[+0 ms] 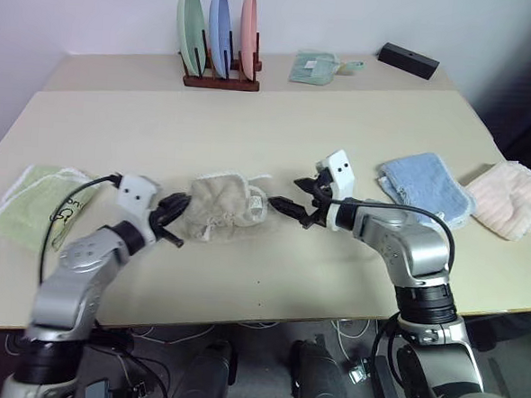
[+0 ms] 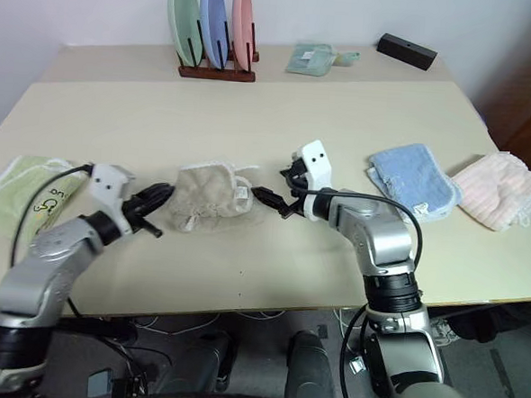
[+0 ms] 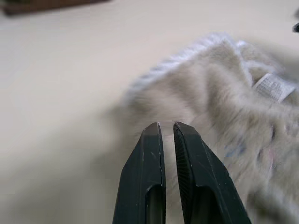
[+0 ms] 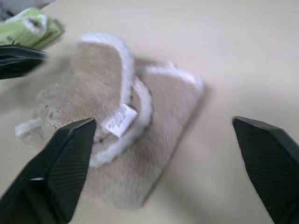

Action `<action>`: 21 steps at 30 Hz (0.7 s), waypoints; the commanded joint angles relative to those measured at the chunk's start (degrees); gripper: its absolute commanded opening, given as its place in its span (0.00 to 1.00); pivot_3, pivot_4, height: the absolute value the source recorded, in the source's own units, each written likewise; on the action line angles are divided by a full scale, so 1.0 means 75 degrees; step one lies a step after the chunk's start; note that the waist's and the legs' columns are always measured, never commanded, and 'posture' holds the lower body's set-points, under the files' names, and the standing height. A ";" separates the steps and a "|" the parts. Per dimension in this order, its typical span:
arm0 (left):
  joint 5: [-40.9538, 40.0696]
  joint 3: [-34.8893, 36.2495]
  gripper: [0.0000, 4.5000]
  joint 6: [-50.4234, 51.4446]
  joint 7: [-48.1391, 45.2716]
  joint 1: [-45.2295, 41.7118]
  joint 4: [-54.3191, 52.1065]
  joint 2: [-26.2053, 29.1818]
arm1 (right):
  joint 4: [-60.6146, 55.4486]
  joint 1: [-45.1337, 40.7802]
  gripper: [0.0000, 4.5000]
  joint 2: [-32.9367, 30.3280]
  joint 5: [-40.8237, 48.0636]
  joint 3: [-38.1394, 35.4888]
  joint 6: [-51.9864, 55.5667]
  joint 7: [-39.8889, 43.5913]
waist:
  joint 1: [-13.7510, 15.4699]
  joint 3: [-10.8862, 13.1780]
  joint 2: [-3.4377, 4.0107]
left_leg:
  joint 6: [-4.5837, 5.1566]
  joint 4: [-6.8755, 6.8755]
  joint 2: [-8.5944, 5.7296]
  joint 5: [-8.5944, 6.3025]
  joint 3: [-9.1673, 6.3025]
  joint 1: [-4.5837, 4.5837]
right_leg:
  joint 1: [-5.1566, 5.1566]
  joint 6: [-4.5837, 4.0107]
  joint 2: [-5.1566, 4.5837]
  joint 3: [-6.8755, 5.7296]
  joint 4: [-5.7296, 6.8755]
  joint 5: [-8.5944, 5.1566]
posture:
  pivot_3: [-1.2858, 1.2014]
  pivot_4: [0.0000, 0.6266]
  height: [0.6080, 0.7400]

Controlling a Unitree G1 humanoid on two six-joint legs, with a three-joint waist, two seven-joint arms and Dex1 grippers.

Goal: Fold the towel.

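Crumpled beige terry-cloth towel [image 1: 222, 207] on cream table [image 1: 252, 126].
Left gripper [image 1: 173, 213] pinched narrow, empty; right gripper [image 4: 163, 158] spread wide, holding nothing.

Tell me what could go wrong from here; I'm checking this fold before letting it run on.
1. The beige towel lies bunched, its white edging curled over itself, so a blind grab may pinch two layers and worsen the crumple.
2. The right gripper is open with nothing held, so that side lies loose.
3. The left gripper is shut at the towel's edge; whether it pinches cloth is unclear, and pulling may drag the heap toward the green towel.
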 commanded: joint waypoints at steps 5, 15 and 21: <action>-0.0448 0.0397 0.09 0.0104 -0.0613 0.0505 -0.0888 0.0467 | 0.1034 -0.0602 0.99 0.0794 0.0502 -0.0284 0.0663 -0.0503 | 0.0012 0.0001 0.0001 | 0.0000 0.0002 -0.0002 0.0000 0.0000 -0.0001 | 0.0002 0.0000 -0.0002 -0.0002 -0.0001 0.0000 | 0.52 0.24 0.98; -0.0403 0.0278 0.09 0.0149 -0.0344 0.0693 -0.1099 0.0215 | 0.2137 -0.1284 0.80 0.1740 0.0658 -0.0166 0.0570 -0.0626 | -0.0032 0.0002 0.0003 | 0.0000 -0.0004 -0.0002 0.0000 0.0000 0.0000 | -0.0003 0.0000 0.0002 -0.0002 0.0001 0.0001 | 0.52 0.24 0.98; -0.0380 0.0302 0.09 0.0096 -0.0230 0.0807 -0.1146 0.0126 | 0.1972 -0.1228 0.13 0.1759 0.0797 -0.0197 0.0670 -0.0603 | -0.0016 0.0002 0.0003 | 0.0000 -0.0002 -0.0002 0.0000 0.0000 0.0000 | -0.0003 0.0000 0.0001 -0.0002 0.0001 0.0001 | 0.52 0.24 0.98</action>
